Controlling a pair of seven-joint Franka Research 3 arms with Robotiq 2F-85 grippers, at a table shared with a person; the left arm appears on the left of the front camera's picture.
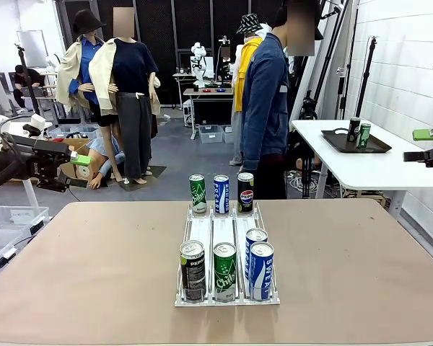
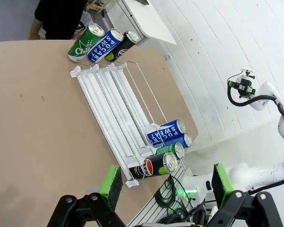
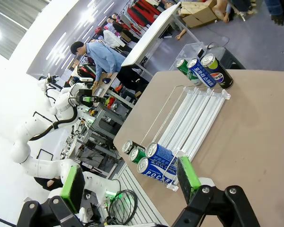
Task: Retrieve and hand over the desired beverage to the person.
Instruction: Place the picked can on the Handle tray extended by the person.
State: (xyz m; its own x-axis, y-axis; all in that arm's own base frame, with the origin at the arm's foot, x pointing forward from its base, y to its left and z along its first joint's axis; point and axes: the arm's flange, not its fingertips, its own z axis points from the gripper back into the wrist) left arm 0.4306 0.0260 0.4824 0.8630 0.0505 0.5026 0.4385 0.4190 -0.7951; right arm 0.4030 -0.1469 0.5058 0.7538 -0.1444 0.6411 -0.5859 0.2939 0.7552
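Cans (image 1: 224,270) in a clear rack (image 1: 226,238) on your counter (image 1: 94,274).
You can read Pepsi and Pocari Sweat; both grippers (image 2: 165,182) (image 3: 130,182) gape empty; the person (image 1: 267,108) stands beyond, side-on.

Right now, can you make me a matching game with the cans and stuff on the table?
Things:
1. Far-row green can
2. Far-row Pepsi can
3. Near-row black can
4. Left gripper

Descriptions:
A. Left end of the rack's near row
B. Open, holding nothing
C. Right end of the far row
D. Left end of the far row

Pairs: 1-D, 2-C, 3-A, 4-B
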